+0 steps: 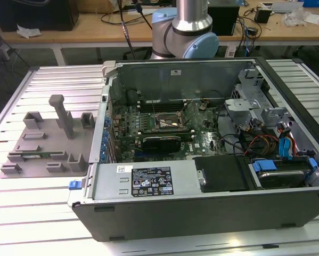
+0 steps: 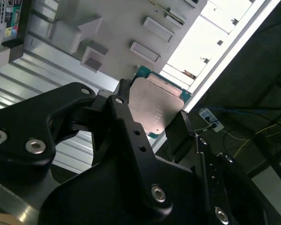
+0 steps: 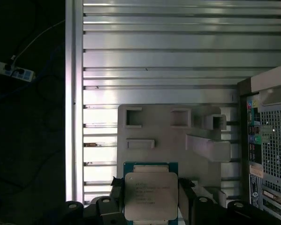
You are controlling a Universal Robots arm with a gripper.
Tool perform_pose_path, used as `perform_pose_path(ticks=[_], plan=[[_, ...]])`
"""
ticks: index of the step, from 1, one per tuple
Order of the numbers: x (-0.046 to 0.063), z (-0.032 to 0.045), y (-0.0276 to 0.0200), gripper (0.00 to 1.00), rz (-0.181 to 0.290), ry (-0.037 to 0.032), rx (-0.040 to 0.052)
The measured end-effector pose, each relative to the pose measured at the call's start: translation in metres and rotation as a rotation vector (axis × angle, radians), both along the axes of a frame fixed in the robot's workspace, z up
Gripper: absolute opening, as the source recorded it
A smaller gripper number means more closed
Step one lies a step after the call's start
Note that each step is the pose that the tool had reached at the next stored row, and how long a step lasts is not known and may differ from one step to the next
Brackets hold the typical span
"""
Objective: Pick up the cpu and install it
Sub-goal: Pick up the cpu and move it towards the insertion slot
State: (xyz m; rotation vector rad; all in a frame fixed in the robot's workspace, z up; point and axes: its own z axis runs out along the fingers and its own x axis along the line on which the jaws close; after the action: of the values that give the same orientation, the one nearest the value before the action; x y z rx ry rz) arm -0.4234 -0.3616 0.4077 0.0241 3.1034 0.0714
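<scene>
Cpu (image 3: 151,199) is pinched by its two thin edges in the black pincer (image 2: 153,112). It looks held up in the air off to one side of the grey tray (image 3: 168,136) on the bench (image 1: 37,213).

The cpu could slip or tip, because the pincer grips only its thin sides. If it comes down crooked, I think it could hurt the socket (image 1: 167,121).

The computer case (image 1: 202,213) lies open on the exterior view's right of the tray. Its tall wall (image 1: 107,122) stands between the tray and the socket. Loose cables (image 1: 260,143) lie further right.
</scene>
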Motion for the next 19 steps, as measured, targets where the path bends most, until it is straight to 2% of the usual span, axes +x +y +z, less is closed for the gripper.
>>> perform_pose_path(ticks=[2,14,19], plan=[[0.003,0.0000,0.0000,0.55,0.000,0.0001,0.0000],[0.037,-0.0001,-0.0001,0.55,0.000,0.0000,0.0000],[0.055,-0.0001,-0.0002,0.55,0.000,-0.0001,0.0001]])
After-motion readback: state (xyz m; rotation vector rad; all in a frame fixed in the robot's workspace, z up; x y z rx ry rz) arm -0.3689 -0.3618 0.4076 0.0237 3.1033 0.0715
